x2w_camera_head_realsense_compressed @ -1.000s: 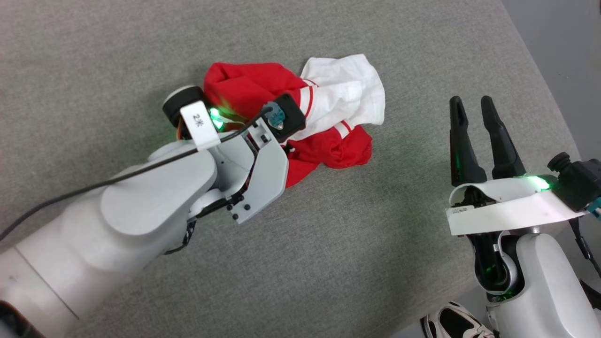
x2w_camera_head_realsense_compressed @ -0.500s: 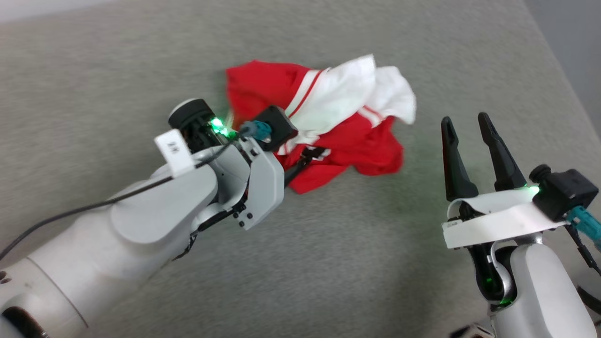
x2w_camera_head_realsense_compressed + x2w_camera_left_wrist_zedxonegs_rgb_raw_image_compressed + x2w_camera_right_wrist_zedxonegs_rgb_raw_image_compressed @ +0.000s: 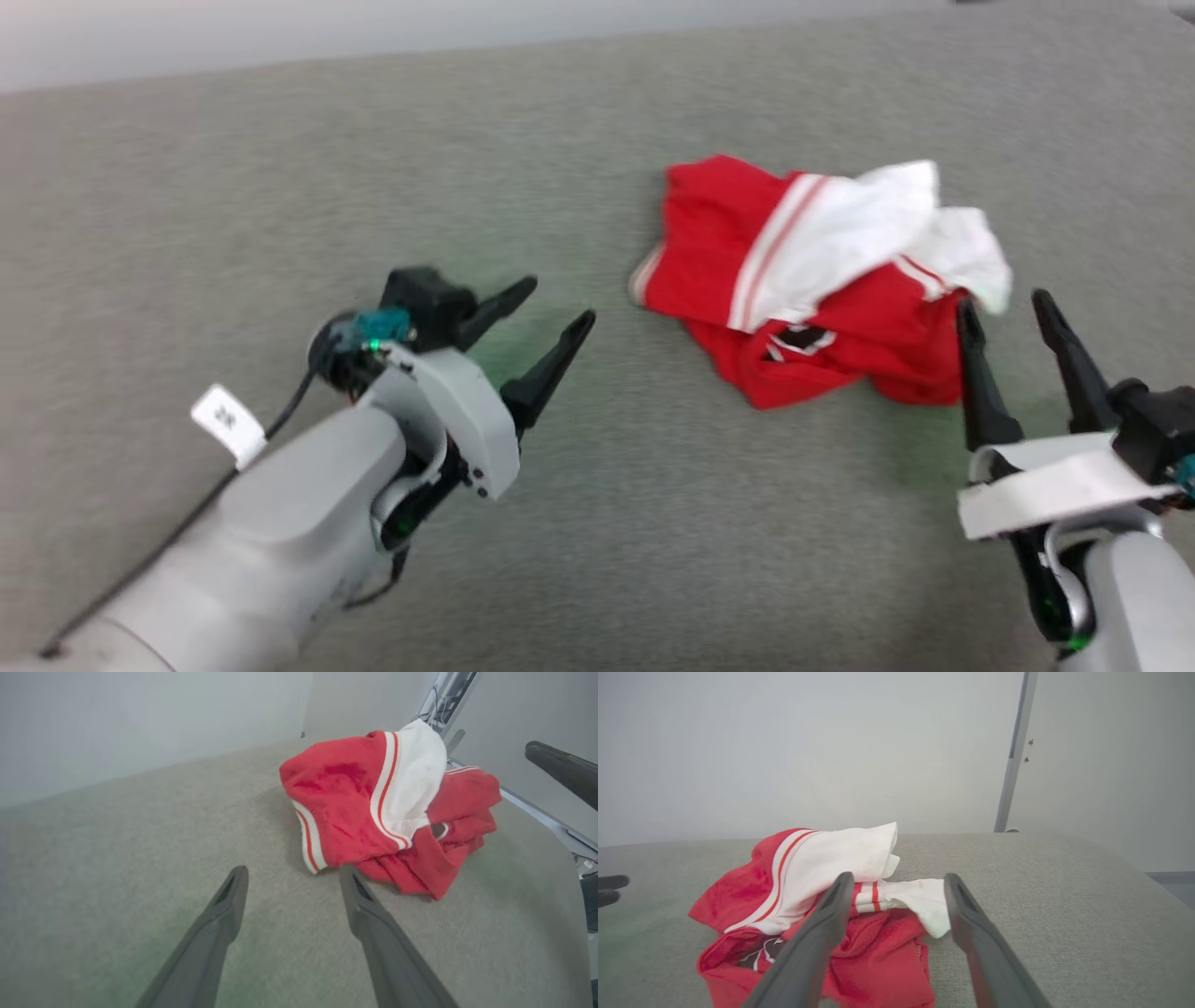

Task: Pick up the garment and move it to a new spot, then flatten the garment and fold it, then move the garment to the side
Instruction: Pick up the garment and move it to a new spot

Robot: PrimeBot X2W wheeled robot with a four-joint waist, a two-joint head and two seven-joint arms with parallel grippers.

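Note:
The garment [image 3: 812,280] lies crumpled in a heap on the grey fabric-covered table [image 3: 373,187], red with white parts, striped trim and a dark emblem on its near side. My left gripper [image 3: 560,301] hovers open to the left of it, a short gap away, with nothing between its fingers. In the left wrist view the garment [image 3: 364,807] sits just beyond and right of the open left gripper [image 3: 293,872]. My right gripper [image 3: 1001,303] stands open at the heap's near right edge. In the right wrist view its fingers frame the garment [image 3: 808,891] around the right gripper [image 3: 899,879].
A pale wall runs behind the table's far edge [image 3: 280,65]. A grey vertical post [image 3: 1013,756] stands against the wall at the right. The table's right edge and a metal frame [image 3: 537,807] lie beyond the garment. Bare grey cloth spreads left and near.
My left gripper has opened, let go of the garment and drawn back to the left. The head camera has turned, so the whole picture has shifted. The right gripper stays open.

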